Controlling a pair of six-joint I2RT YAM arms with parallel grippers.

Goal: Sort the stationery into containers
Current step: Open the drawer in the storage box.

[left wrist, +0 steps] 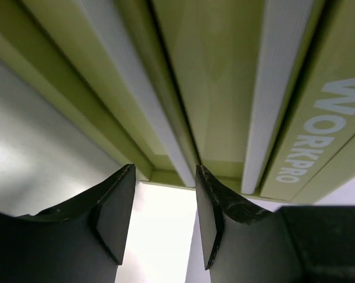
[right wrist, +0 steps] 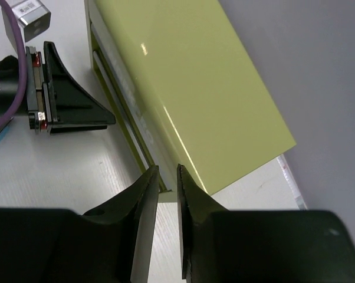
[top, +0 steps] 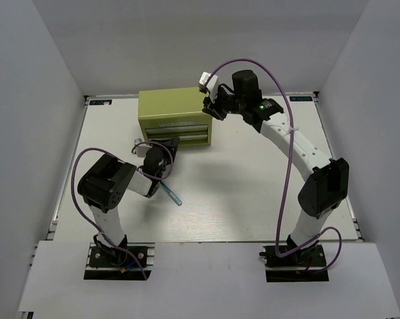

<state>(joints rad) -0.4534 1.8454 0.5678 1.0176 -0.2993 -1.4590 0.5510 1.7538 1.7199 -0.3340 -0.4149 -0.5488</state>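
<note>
Looks like drawer opening: your left hand, spread and empty, faces the cabinet drawers, right hand nearly pressed together at its right corner, pinch unclear, blue pen on the counter nearby, so next pull one open.

White table is carrying two things directly. Olive-green cabinet is sitting close to the far edge, left of centre, and standing upright and square to the edges. Its drawer fronts are facing the near edge, with pale lettering showing on the upper front. Light blue pen is lying flat on the left half, between the cabinet and the near edge and well apart from the cabinet. It's slanting, with its nearer end pointing right and its farther end hiding under the arm above it. Two arm bases are sitting at the near edge, one per side.
</note>
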